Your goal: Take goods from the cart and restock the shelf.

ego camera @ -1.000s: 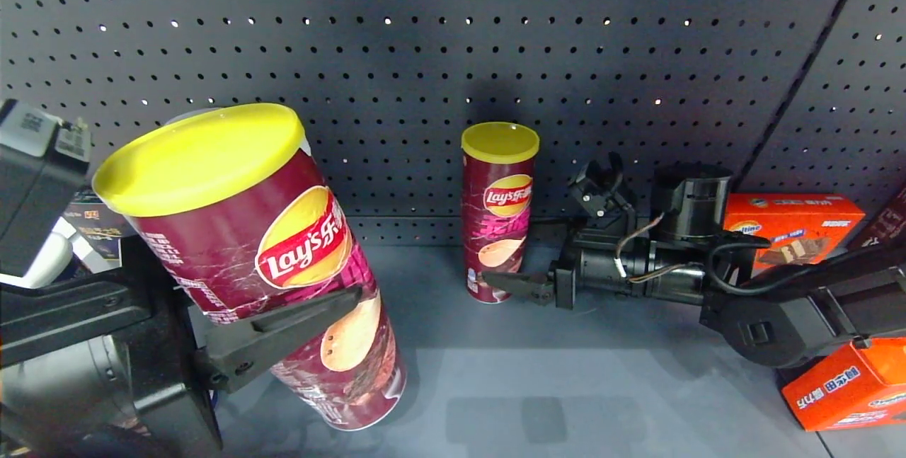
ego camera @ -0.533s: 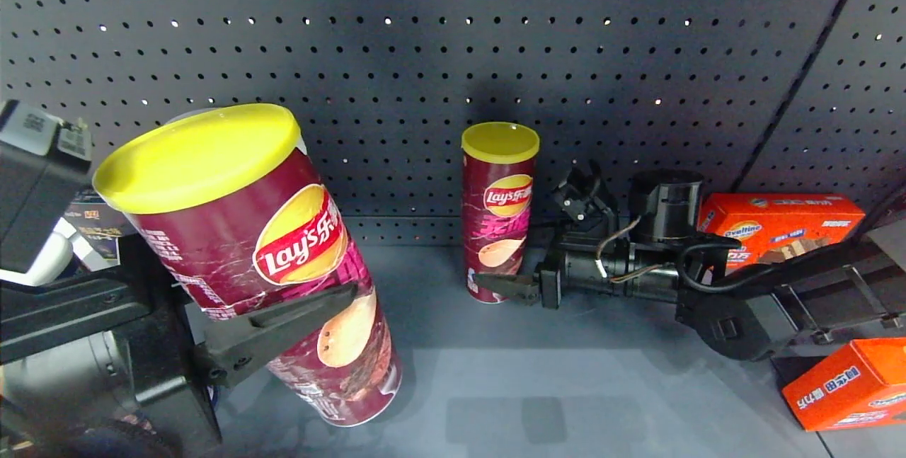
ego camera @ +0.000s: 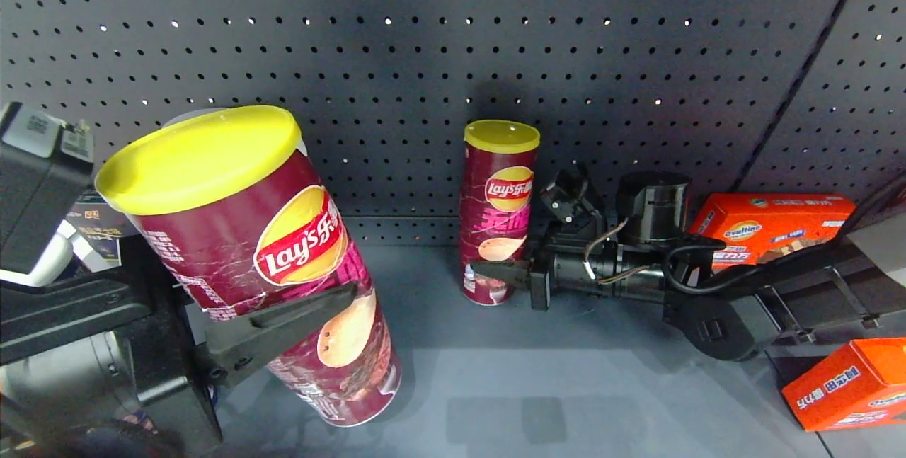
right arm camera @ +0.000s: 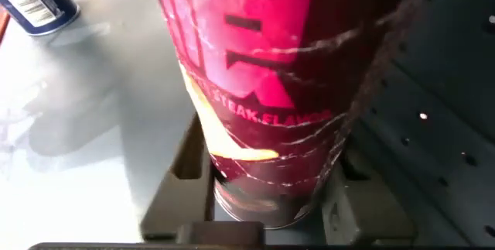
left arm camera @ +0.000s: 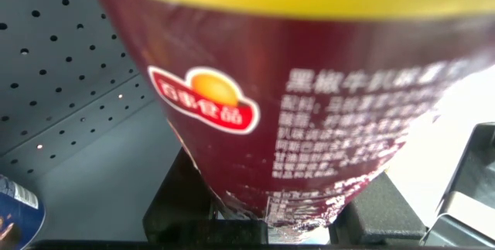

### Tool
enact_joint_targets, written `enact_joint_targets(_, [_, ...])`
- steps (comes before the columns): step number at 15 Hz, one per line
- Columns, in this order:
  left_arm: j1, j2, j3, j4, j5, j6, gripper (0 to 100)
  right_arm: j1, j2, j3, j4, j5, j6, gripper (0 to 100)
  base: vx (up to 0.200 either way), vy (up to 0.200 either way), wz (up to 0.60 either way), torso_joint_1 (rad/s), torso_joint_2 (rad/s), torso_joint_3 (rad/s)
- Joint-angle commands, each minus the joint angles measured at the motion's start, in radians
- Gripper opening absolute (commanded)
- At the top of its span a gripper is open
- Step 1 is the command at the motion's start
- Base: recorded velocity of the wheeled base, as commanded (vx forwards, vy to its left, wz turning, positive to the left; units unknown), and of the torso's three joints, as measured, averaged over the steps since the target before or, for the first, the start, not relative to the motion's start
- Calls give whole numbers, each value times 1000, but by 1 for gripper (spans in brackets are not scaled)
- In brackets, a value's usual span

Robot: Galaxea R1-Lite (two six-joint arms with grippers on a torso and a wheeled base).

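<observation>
Shifted leftward since a second ago: right gripper [ego camera: 493, 270], clamped low on far chip can [ego camera: 499, 189] | far chip can standing on shelf board [ego camera: 538, 373], near pegboard [ego camera: 453, 33] | left gripper [ego camera: 318, 306] clamped around near chip can [ego camera: 241, 231], tilted over the board's left front | orange boxes [ego camera: 778, 228] at right

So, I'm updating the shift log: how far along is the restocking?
Done: no can looks released yet. In hand: the right gripper clamps the far can low down, slightly tilted, at the back of the shelf by the pegboard; the left gripper holds the near can tilted, nearer the front. Left: stand and release the far can, then place the near one.
</observation>
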Motion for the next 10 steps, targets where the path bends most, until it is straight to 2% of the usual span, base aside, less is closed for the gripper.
enact_joint_targets(1, [1,1,-1,-1,0,0,0,12,-25,6,6,-4,0,0,0,0,0,0,0,0])
enact_joint_targets(4, [1,1,-1,-1,0,0,0,26,-60,22,0,-37,0,0,0,0,0,0,0,0])
enact_joint_targets(7, [2,-1,-1,-1,-1,-1,0,73,-116,76,0,-110,1,0,0,0,0,0,0,0])
enact_joint_targets(10, [7,-4,-3,-1,-3,-1,0,153,-226,184,6,-185,6,0,0,0,0,0,0,0])
